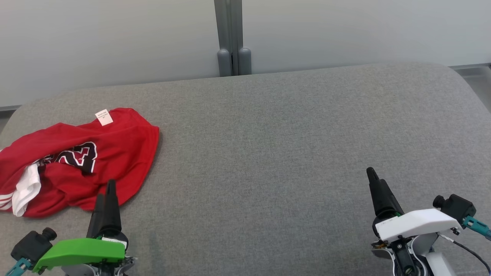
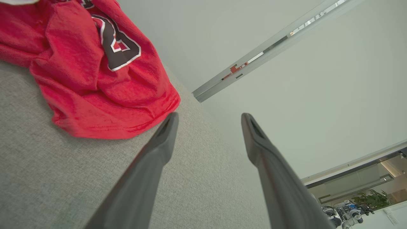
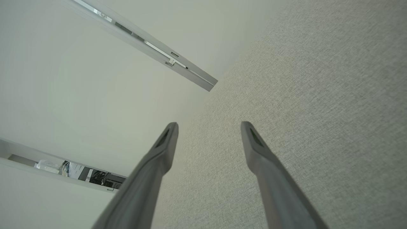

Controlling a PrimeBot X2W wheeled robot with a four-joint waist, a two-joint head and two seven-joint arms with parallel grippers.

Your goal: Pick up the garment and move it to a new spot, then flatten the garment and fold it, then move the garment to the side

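A crumpled red garment [image 1: 76, 161] with black and white numerals, a white inner part and a small white label lies at the left of the grey padded table [image 1: 268, 153]. My left gripper [image 1: 109, 189] stands open near the front left, its tips just at the garment's near hem. In the left wrist view the garment [image 2: 89, 70] fills the upper left, and the left gripper [image 2: 210, 119] holds nothing between its spread fingers. My right gripper [image 1: 371, 173] stands at the front right over bare table, far from the garment. In the right wrist view the right gripper [image 3: 209, 127] is open and empty.
A pale wall runs behind the table, with a grey post [image 1: 232, 38] at its middle. The table's far edge curves down at both back corners. Bare grey fabric spreads from the garment's right hem to the right edge.
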